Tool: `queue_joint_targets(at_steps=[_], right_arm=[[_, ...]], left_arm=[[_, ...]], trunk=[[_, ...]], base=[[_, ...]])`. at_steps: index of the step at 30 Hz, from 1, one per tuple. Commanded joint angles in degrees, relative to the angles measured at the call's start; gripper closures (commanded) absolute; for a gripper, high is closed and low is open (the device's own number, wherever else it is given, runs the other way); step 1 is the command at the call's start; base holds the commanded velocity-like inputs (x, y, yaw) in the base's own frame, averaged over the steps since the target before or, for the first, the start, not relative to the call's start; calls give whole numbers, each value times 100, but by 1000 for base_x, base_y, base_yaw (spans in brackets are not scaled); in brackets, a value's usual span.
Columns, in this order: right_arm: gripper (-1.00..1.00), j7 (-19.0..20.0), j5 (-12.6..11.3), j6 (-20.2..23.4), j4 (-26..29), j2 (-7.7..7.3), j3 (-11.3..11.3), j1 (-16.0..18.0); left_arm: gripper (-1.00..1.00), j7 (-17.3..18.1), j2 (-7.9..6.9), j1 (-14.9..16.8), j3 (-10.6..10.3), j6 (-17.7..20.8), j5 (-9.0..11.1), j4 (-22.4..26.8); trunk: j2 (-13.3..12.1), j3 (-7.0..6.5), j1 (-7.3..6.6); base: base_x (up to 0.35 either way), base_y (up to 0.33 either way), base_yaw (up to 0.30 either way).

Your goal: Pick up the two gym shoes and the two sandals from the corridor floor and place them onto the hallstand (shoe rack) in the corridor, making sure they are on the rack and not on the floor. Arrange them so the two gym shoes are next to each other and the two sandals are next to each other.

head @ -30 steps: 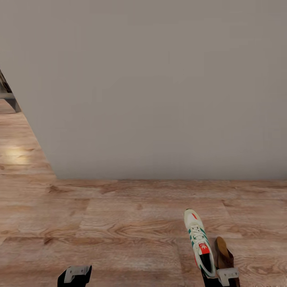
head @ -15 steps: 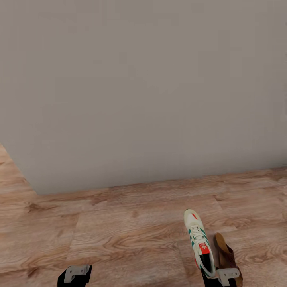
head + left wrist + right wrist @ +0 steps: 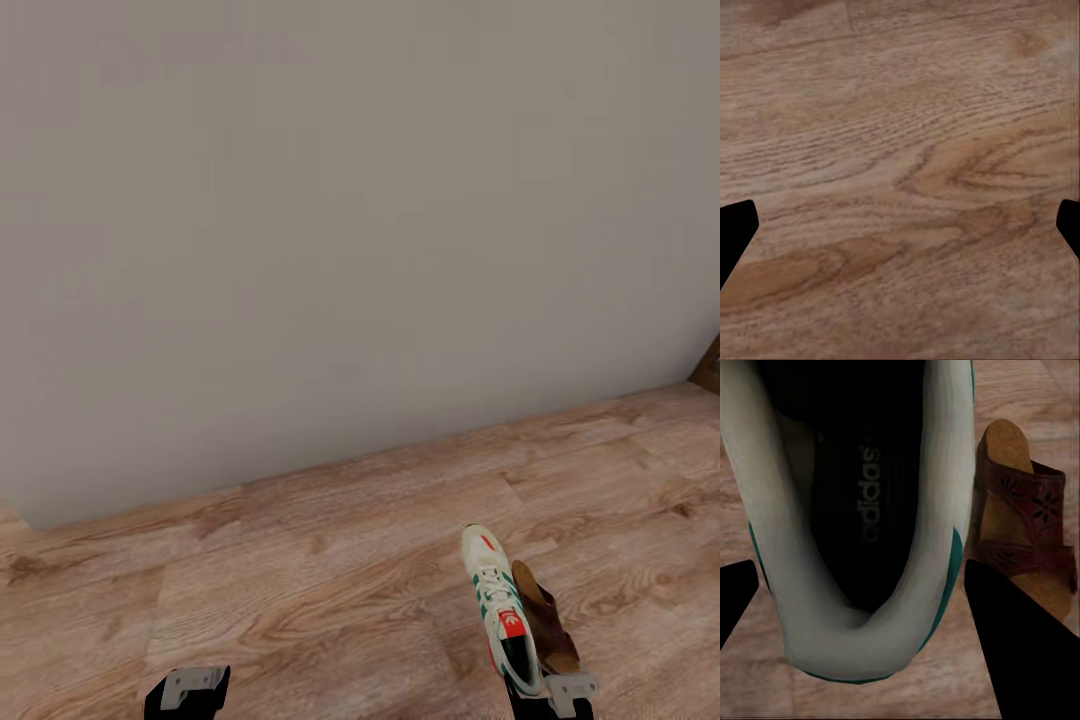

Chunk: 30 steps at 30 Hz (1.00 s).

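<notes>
A plain grey wall (image 3: 360,220) is filling most of the head view, meeting the corridor floor (image 3: 300,560) close ahead — little room forward, open planks to either side. The right gripper (image 3: 545,690) is clenching one gym shoe (image 3: 498,600) by its heel collar, toe pointing at the wall. A brown sandal (image 3: 545,620) is lying on the floor just beside the shoe. The left gripper (image 3: 188,690) is hanging released over bare wood. Turning here risks swinging the toe into the wall, likely loosening that thin heel grip.
</notes>
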<state>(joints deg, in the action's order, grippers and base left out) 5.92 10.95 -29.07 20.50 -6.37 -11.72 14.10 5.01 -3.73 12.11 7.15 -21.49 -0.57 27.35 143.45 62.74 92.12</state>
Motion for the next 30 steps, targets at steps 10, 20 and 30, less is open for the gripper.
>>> queue_joint_targets(at_steps=[10, 20, 30], right_arm=[[100, 50, 21, -19, -10, 4, -49, 8], [100, 50, 21, -19, -10, 4, -49, 9], [100, 50, 21, -19, -11, 4, -49, 5]], left_arm=[[-100, 53, 4, 2, 41, -13, -13, -2], [-100, 53, 4, 2, 41, -13, -19, -2], [-100, 53, 4, 2, 41, -13, -29, -2]], trunk=[[2, -1, -1], [2, -22, -1], [2, -45, -1]], base=[[0, 2, -300], [0, 0, -300], [0, 0, -300]])
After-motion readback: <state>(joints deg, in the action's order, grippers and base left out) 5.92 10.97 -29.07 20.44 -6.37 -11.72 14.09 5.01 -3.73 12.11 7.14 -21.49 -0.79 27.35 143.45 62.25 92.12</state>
